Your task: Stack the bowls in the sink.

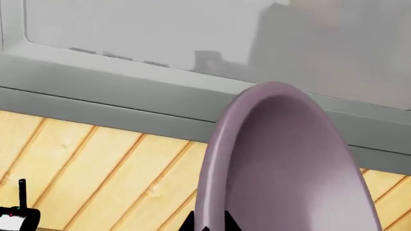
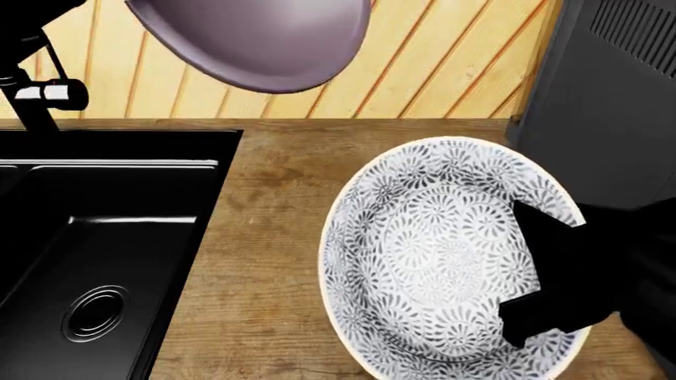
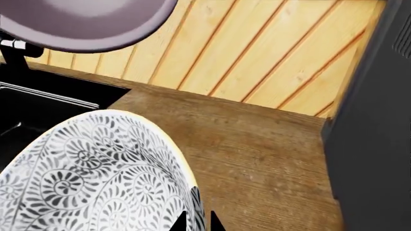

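Observation:
The mauve bowl [image 2: 253, 39] hangs high above the counter near the back wall, tilted; it also shows in the left wrist view [image 1: 282, 168] and the right wrist view [image 3: 83, 21]. My left gripper [image 1: 209, 226] is shut on its rim. The white floral bowl [image 2: 444, 253] is held tilted over the wooden counter, right of the sink; it also shows in the right wrist view [image 3: 96, 178]. My right gripper [image 3: 196, 222] is shut on its rim and shows black in the head view [image 2: 549, 293]. The black sink [image 2: 106, 237] lies at the left, with a round drain [image 2: 95, 311].
The black faucet [image 2: 32, 87] stands behind the sink at the left. A dark grey appliance [image 2: 613, 95] stands at the right on the wooden counter [image 2: 275, 237]. A wood-panelled wall [image 2: 444, 63] runs along the back, with a glossy grey cabinet above it.

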